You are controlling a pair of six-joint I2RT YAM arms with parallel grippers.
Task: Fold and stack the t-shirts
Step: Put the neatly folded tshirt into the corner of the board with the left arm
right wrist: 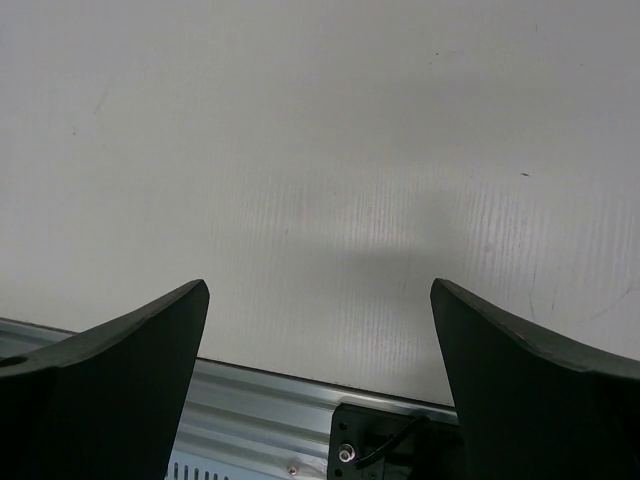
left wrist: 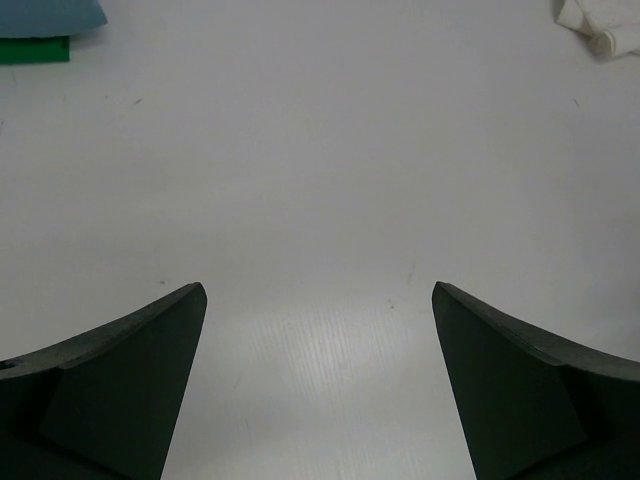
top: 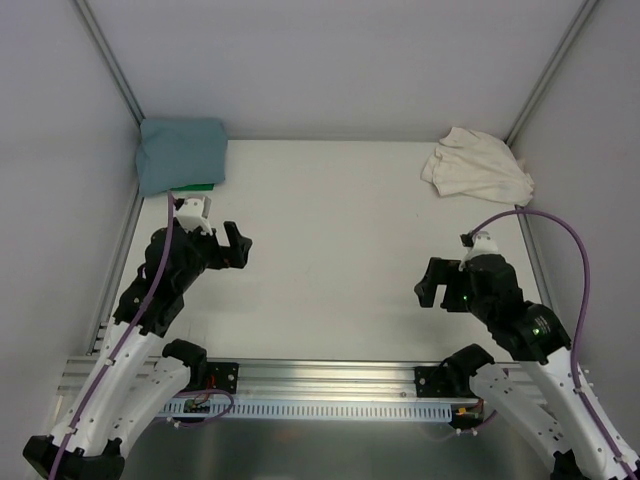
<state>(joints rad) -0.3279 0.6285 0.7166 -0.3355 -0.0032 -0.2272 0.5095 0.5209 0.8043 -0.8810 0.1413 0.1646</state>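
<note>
A folded blue-grey t-shirt (top: 180, 153) lies at the far left corner on top of a green t-shirt (top: 200, 186), of which only an edge shows. Both show in the left wrist view, the blue-grey one (left wrist: 50, 14) above the green one (left wrist: 35, 50). A crumpled cream-white t-shirt (top: 476, 167) lies at the far right, its edge also in the left wrist view (left wrist: 600, 25). My left gripper (top: 236, 247) is open and empty, near the stack. My right gripper (top: 430, 285) is open and empty over the table (top: 330, 250), well short of the white shirt.
Grey walls close in the table on the left, back and right. A metal rail (top: 320, 380) with the arm bases runs along the near edge; it shows in the right wrist view (right wrist: 270, 420).
</note>
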